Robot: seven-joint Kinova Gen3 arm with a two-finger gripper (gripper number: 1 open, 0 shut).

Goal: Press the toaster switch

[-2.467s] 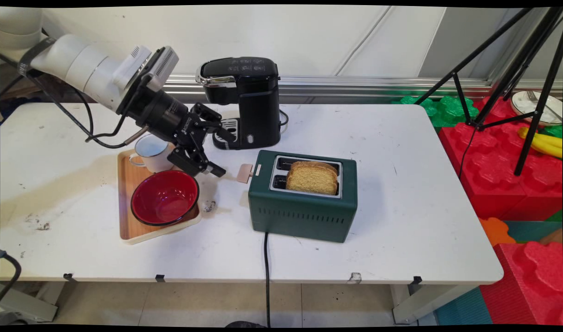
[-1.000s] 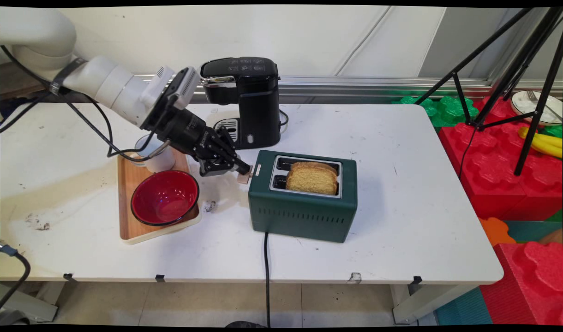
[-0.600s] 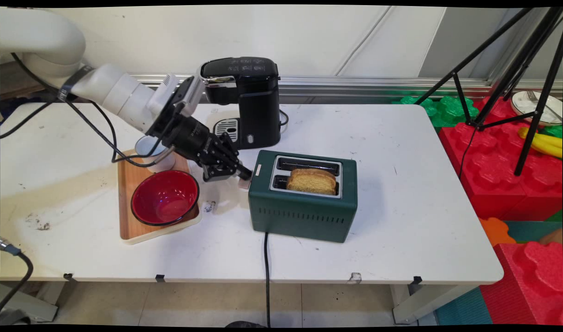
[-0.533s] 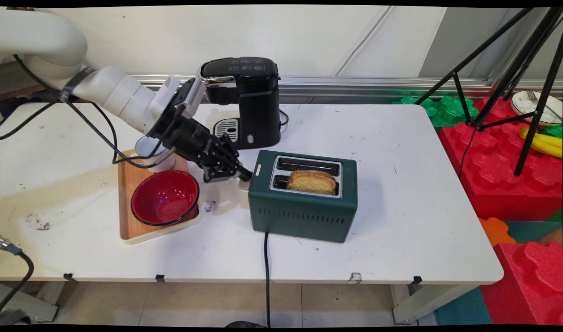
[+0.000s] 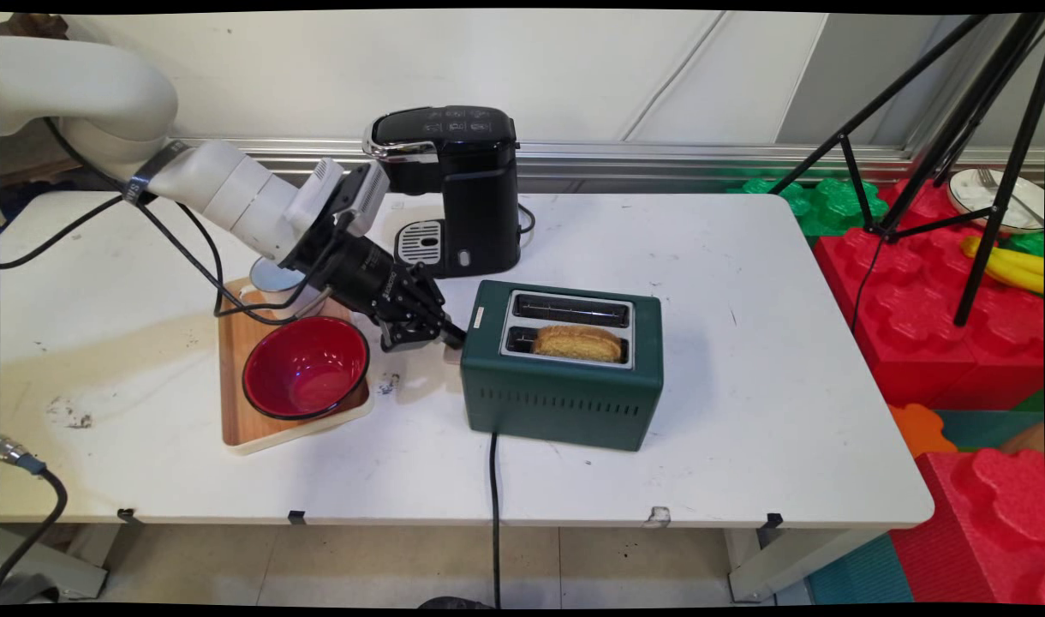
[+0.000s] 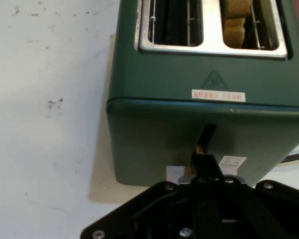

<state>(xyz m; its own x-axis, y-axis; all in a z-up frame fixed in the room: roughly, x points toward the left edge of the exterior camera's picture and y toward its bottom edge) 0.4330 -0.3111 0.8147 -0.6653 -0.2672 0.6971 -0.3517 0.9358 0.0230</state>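
Bread (image 5: 576,343) has sunk way down into the green toaster (image 5: 564,394) since a second ago. Claw (image 5: 448,336) is pinched closed, pressing down the side lever, hence the drop.

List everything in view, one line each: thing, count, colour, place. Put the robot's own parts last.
toaster: 1, dark green, table centre, cord running off the near edge.
bread: tan, sunk low in the toaster's near slot; count unclear.
coffee machine: 1, black, behind the toaster.
bowl: 1, red, on the tray.
tray: 1, wooden, left of the toaster.
cup: 1, white, on the tray's far end, partly hidden by the arm.
table: 1, white.
tripod: 1, black, right of the table.
foam blocks: several, mostly red and green, on the floor at right.
gripper: 1, black, at the toaster's left end.
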